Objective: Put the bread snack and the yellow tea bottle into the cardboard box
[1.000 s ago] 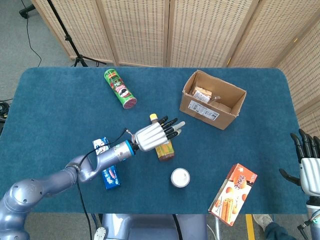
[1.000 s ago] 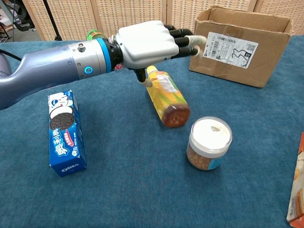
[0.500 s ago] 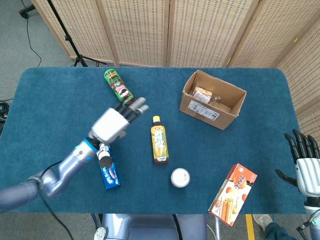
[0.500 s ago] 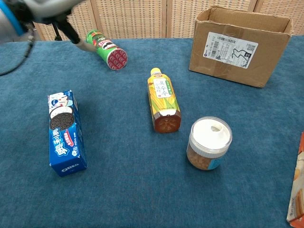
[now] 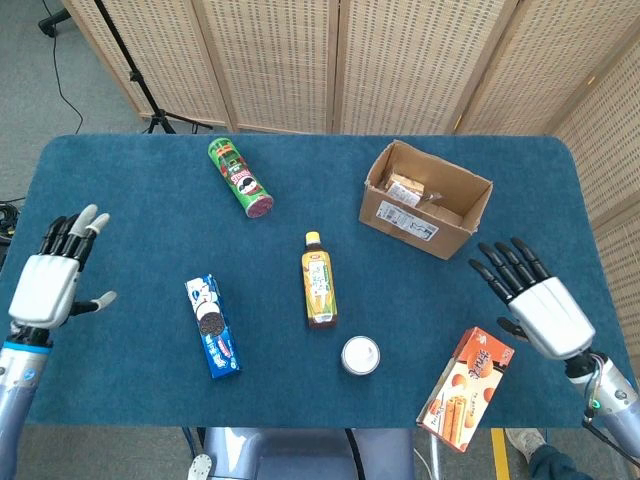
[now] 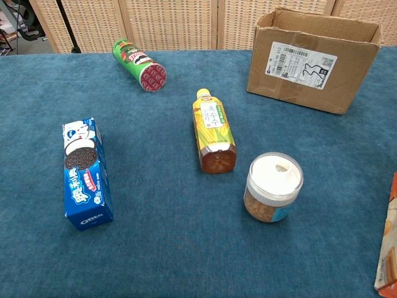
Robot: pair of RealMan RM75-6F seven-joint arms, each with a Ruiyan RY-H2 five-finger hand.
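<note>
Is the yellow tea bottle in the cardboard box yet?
No, the yellow tea bottle lies on its side on the table, apart from the cardboard box.

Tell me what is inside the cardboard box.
From the head view, the cardboard box holds one small tan-and-white snack packet near its back-left corner. The near wall hides part of the floor; the chest view shows only outside walls.

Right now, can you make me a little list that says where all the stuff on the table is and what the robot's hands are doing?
yellow tea bottle: lying on its side mid-table, cap toward the far edge
cardboard box: open, far right, a packet already inside
packet in box: looks like the bread snack, not certain
left hand: open, at the left table edge, holding nothing
right hand: open, beside the orange biscuit box
other items: green chips can, blue cookie box, white-lidded jar
</note>
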